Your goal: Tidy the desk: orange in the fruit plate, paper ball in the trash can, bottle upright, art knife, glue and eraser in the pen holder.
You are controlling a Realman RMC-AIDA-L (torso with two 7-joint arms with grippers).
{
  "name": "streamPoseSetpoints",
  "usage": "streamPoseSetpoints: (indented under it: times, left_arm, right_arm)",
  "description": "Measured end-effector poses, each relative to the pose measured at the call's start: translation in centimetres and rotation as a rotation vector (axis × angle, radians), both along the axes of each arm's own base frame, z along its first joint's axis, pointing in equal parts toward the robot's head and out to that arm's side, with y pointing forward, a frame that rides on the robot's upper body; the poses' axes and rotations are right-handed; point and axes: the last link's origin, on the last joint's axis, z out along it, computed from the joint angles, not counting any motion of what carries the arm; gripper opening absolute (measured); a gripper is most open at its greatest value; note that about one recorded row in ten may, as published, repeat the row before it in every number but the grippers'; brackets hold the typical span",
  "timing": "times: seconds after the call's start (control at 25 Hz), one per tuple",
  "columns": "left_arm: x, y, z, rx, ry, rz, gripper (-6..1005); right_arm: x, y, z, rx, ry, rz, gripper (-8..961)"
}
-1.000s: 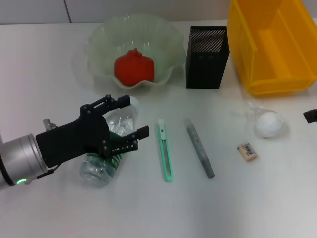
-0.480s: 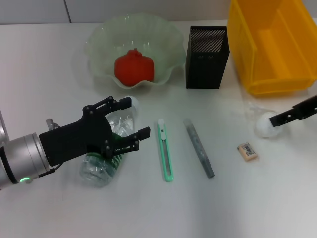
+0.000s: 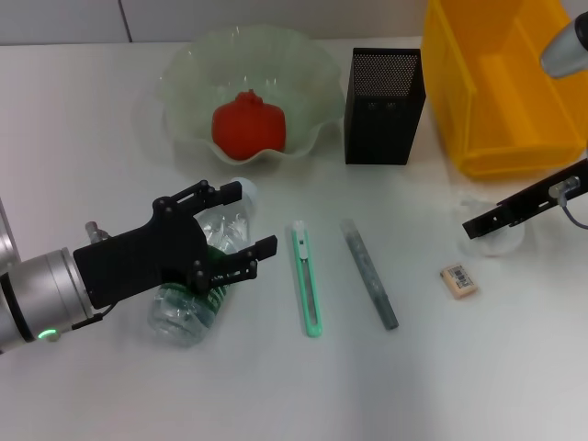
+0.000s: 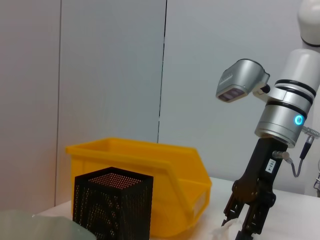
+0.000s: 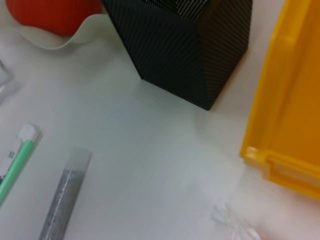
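Eraser [image 3: 458,280] barcode label unreadable, left claw [image 3: 241,223] spread above bottle [image 3: 197,285], right claw [image 3: 478,227] open.

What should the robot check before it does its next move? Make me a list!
1. Left hand around the lying bottle: not ok, open fingers above it.
2. Bottle upright: not ok, on its side.
3. Right hand over the paper ball: ok; grip open.
4. Yellow bin ready for the ball: ok, nothing seen inside.
5. Pen holder standing: ok.
6. Art knife, glue, eraser put away: not ok, on the table.
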Motion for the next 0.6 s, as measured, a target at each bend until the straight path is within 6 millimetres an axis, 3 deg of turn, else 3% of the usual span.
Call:
streamPoseSetpoints:
  times: [0.2, 0.44, 0.6]
  left_arm:
    - [-0.1, 0.0, 0.1, 0.005, 0.002, 0.001, 845]
    - [-0.1, 0.2, 0.2, 0.015, 0.005, -0.001, 845]
    - [-0.1, 0.3, 0.2, 0.018, 0.007, -0.003, 845]
  right_arm:
    - [0.0, 0.0, -0.1, -0.01, -0.004, -0.002, 725]
    - [-0.5, 0.0, 0.7, -0.001, -0.001, 0.01, 513]
    - [-1.5, 0.2, 1.8, 0.026, -0.002, 0.03, 500]
